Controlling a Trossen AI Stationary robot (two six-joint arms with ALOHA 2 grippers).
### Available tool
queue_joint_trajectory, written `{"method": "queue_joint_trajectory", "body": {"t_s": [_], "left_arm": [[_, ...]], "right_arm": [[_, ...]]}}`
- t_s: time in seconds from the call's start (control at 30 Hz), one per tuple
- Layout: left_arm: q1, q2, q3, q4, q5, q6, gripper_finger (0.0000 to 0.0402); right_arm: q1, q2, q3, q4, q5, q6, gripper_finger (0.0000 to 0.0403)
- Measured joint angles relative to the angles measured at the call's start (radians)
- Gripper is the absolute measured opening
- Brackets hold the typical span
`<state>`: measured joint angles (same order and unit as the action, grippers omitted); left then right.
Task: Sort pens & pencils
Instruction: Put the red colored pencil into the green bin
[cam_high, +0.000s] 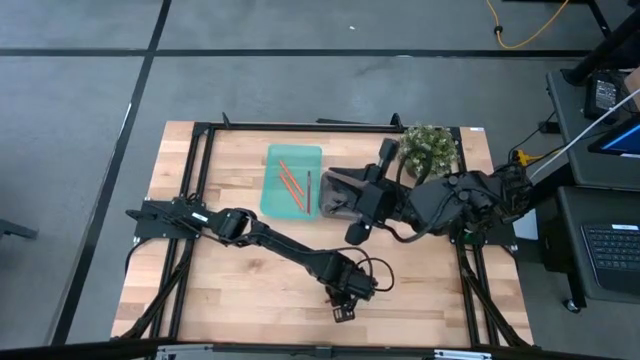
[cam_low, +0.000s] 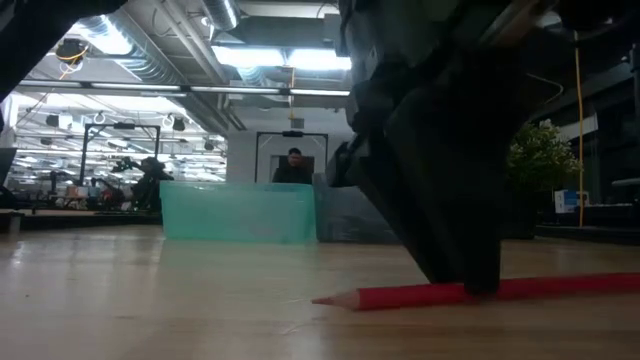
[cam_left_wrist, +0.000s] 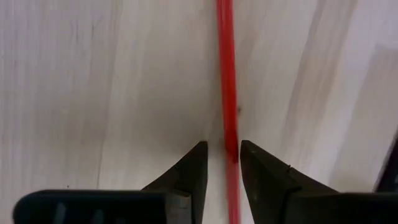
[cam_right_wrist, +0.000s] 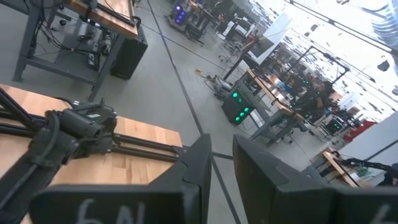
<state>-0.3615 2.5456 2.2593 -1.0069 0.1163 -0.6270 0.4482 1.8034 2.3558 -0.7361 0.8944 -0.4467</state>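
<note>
Reaching down to the near part of the table (cam_high: 250, 290), the left pincer (cam_left_wrist: 219, 163) is standing with its two dark fingers (cam_left_wrist: 189, 169) spread, one on each side of a red pencil (cam_left_wrist: 227, 93) that is lying flat on the pale wood. In the left wrist view the pencil is running straight between the fingers and on past them, sitting closer to one finger than the other; the fingers are not pinching it. In the low view the pincer is coming down from above onto the pencil's middle, the sharpened tip is pointing toward the picture's left, and the pencil's whole length is resting on the table.

Farther back, a teal tray (cam_high: 292, 180) is sitting on the table with a few orange pencils (cam_high: 290, 181) and one dark stick (cam_high: 308, 188) lying in it. Just beside it, toward the right arm, a grey tray (cam_high: 335, 195) is standing, partly hidden by that arm.

The right pincer (cam_right_wrist: 222, 163) is hanging above the table near the grey tray, tilted up toward the room beyond, its fingers standing a narrow gap apart with nothing between them. A potted plant (cam_high: 430, 148) is sitting at the far right corner of the table. A person is showing in the room behind the trays in the low view.
</note>
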Motion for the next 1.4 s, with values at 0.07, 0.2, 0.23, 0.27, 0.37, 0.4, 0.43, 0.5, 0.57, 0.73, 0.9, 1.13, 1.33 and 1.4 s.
{"method": "queue_joint_trajectory", "body": {"t_s": [0.07,0.2,0.23,0.27,0.37,0.4,0.43,0.5,0.57,0.73,0.9,1.13,1.33,1.4], "left_arm": [[0.000,0.000,0.000,0.001,-0.001,0.000,0.0090],[-0.003,0.007,0.002,-0.004,-0.008,-0.001,0.0090],[-0.003,0.009,0.002,-0.008,-0.008,-0.005,0.0090],[-0.003,0.009,0.002,-0.013,-0.008,-0.011,0.0090],[-0.003,0.021,0.003,-0.019,0.001,-0.016,0.0089],[-0.003,0.022,0.003,-0.021,0.001,-0.016,0.0087],[-0.002,0.023,0.003,-0.023,0.001,-0.015,0.0084],[0.002,0.023,0.002,-0.025,0.006,-0.010,0.0075],[0.007,0.023,0.002,-0.030,0.011,-0.008,0.0063],[0.013,0.023,0.002,-0.050,-0.013,-0.003,0.0024],[0.015,0.023,0.001,-0.077,-0.017,0.001,0.0009],[0.018,0.020,0.000,-0.157,-0.138,-0.002,0.0005],[0.029,0.020,0.000,-0.250,-0.241,-0.027,0.0006],[0.030,0.020,0.000,-0.277,-0.265,-0.039,0.0006]], "right_arm": [[0.003,0.000,0.000,0.000,0.001,0.000,0.0069],[0.002,0.000,0.000,0.000,0.001,-0.001,0.0069],[0.002,0.000,0.000,0.000,0.001,-0.001,0.0069],[0.002,0.000,0.000,0.000,0.001,-0.001,0.0069],[0.002,0.000,0.000,0.001,0.001,-0.001,0.0069],[0.002,0.000,0.000,0.001,0.001,-0.001,0.0069],[0.002,0.000,0.000,0.002,0.001,-0.002,0.0069],[0.002,0.000,0.000,0.007,0.001,-0.002,0.0069],[0.002,0.000,0.000,0.007,0.001,-0.002,0.0069],[0.002,0.000,0.000,0.007,0.001,-0.002,0.0069],[0.002,0.000,0.000,0.006,0.001,-0.002,0.0069],[0.002,0.000,0.000,0.006,0.001,-0.002,0.0069],[0.002,0.000,0.000,0.006,0.001,-0.002,0.0069],[0.002,0.000,0.000,0.006,0.001,-0.002,0.0069]]}}
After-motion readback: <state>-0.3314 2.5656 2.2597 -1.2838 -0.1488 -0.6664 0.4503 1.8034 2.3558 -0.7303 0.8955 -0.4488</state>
